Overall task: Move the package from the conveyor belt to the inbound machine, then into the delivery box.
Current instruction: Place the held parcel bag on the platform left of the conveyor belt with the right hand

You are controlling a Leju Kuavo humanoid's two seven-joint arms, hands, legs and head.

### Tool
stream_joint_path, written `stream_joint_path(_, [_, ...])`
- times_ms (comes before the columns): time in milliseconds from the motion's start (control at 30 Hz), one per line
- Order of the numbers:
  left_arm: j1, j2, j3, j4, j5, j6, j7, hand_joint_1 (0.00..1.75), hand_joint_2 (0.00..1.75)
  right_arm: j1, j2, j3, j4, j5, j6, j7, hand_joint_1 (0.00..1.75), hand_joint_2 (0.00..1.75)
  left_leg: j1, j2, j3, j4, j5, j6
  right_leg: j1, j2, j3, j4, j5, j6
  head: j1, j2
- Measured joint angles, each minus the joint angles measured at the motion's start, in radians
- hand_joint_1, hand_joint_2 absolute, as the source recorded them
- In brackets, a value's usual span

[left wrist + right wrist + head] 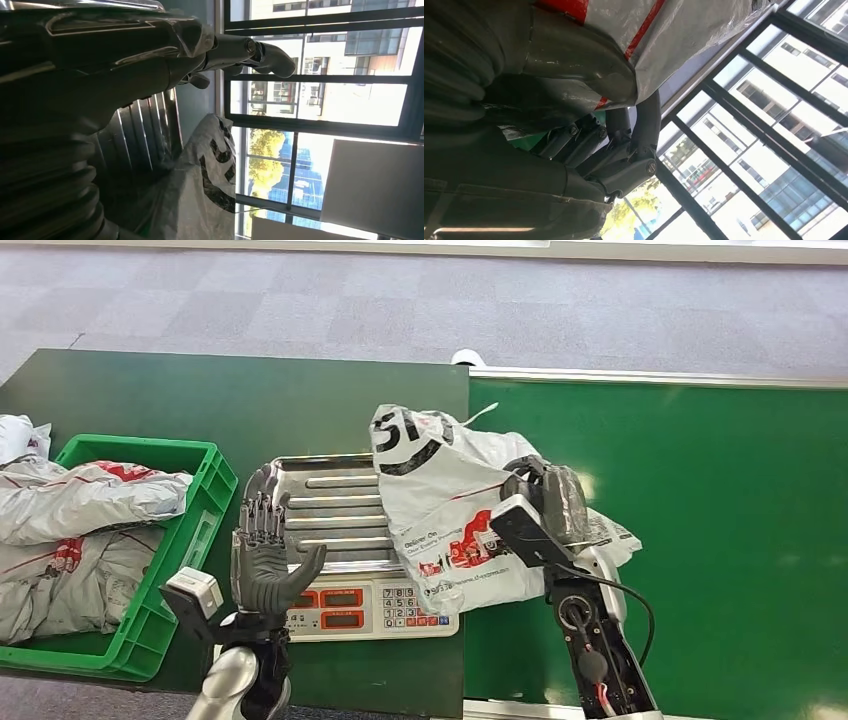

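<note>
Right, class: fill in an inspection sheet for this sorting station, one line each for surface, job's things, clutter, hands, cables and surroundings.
Surface: green conveyor belt beside a dark green table.
Job's things: white package draped partly over the scale; green crate holds more bags.
Clutter: nothing seen.
Hands: right hand grips the package; left hand open by the scale.
Cables: black cable along the right forearm.
Surroundings: grey carpet floor.
</note>
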Motion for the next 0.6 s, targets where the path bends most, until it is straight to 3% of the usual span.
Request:
stream_joint_path(267, [-0.006, 0.001, 0.046, -0.047, -0.079, 0.134, -0.011, 0.0, 1.75, -0.045, 0.033, 0.083, 0.075, 0.006, 0.056, -0.015, 1.75, 1.75, 0.0, 0.0, -0.001, 0.0, 0.0, 0.0, 0.0, 0.0, -0.001, 0.0, 0.0, 0.0, 0.0, 0.0])
stream_joint_path(600, [0.0, -0.007, 0.13, -0.109, -0.101, 0.206, -0.006, 0.0, 1.75, -0.099, 0.061, 0.127, 0.168, 0.05, 0.069, -0.031, 1.75, 1.75, 0.0, -0.001, -0.001, 0.0, 0.0, 0.0, 0.0, -0.001, -0.001, 0.0, 0.0, 0.0, 0.0, 0.0])
